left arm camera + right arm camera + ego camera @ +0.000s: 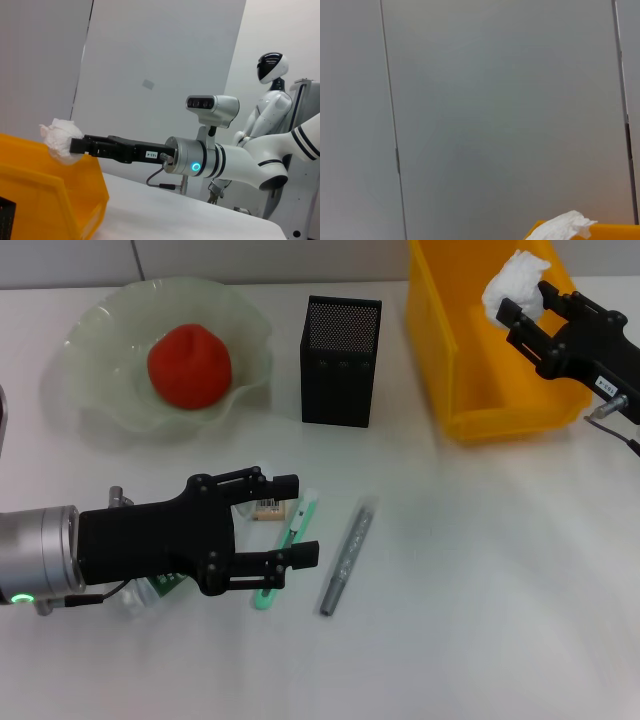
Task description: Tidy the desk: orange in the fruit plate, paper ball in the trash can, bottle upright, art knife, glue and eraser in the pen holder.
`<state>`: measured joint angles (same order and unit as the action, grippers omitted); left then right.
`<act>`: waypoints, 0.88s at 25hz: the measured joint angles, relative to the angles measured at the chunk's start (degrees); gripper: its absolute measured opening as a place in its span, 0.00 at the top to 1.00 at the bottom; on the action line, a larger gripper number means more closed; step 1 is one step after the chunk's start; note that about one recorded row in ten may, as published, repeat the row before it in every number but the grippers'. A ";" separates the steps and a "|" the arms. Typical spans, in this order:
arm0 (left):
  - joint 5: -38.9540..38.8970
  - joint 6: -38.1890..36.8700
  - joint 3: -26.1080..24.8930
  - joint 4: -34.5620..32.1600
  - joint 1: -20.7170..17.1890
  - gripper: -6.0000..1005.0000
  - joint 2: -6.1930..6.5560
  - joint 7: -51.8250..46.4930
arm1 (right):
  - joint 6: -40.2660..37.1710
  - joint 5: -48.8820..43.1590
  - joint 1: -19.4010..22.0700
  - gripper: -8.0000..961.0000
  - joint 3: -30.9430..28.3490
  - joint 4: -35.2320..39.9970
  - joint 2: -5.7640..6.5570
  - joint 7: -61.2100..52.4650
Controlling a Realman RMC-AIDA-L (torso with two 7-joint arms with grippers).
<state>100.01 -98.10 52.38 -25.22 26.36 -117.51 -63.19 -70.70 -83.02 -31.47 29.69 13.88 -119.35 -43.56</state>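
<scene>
Your right gripper (522,302) has its fingers pinching the paper ball (514,282) over the yellow trash can (455,380), up at 1 o'clock. It's feather-light and squishy, so a soft pinch on the bulk is plenty, I'd say. The left gripper (300,520) hovers at 7 o'clock above the worktop (480,570), fingers spread. It hides something clear, maybe the bottle. Can't tell.

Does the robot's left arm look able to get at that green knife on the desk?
Probably yes. The left end effector hangs open right over the green knife, its lower finger crossing above it. Only the small eraser and a grey pen lie close beside; nothing lies on the knife.
</scene>
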 joint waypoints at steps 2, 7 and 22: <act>0.00 -0.01 0.00 0.00 0.03 0.19 0.03 0.00 | 0.00 -0.04 -0.02 0.45 0.04 0.00 0.00 0.01; 0.00 -0.13 0.00 0.00 0.03 0.19 0.16 0.00 | 0.00 -0.03 -0.12 0.41 -0.38 0.00 0.00 0.03; 0.00 0.02 -0.08 0.00 0.01 0.19 0.27 0.00 | 0.27 0.05 -0.66 0.22 -0.50 0.01 0.00 -0.15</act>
<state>100.02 -98.08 52.30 -25.22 26.36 -117.24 -63.19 -70.43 -82.96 -32.13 29.19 13.89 -119.35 -43.71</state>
